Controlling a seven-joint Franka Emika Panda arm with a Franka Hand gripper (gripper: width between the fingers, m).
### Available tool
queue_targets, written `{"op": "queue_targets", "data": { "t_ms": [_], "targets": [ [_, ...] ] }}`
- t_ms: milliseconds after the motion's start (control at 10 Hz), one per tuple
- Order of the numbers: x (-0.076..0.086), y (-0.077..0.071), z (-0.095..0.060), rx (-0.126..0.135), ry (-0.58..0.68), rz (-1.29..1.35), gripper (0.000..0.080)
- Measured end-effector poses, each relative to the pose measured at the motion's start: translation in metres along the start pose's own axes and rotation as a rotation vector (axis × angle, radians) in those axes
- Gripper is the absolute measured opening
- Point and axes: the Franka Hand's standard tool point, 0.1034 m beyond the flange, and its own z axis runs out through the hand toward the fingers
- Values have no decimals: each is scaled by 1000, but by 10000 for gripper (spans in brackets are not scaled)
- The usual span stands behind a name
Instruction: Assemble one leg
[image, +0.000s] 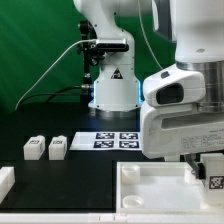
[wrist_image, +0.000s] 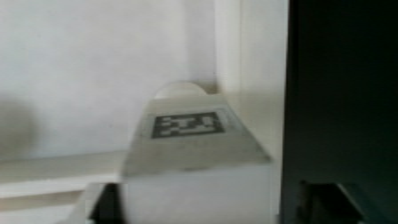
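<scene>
Exterior view: gripper (image: 207, 170) low at the exterior view's right, above white panel (image: 150, 186), tagged leg (image: 213, 180) between fingers. Two spare legs (image: 45, 148) close together, near marker board (image: 117, 139).
Wrist view: leg (wrist_image: 187, 150) not yet pinched, tag facing camera. Probably light, stiff, slick plastic; best held on flat sides, mid-body.

A leg (image: 34, 148) and second leg (image: 57, 148) lie side by side (marker board (image: 115, 139) to exterior view's right).
</scene>
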Motion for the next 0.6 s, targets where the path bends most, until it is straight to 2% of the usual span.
{"op": "queue_targets", "data": {
  "t_ms": [100,200,400,500,600],
  "targets": [
    [1,4,0,-7,1,1,304],
    [1,4,0,-7,1,1,302],
    [4,9,1,7,51,164,300],
    [3,10,1,21,65,242,300],
    [2,11,1,39,68,431,298]
  ]
}}
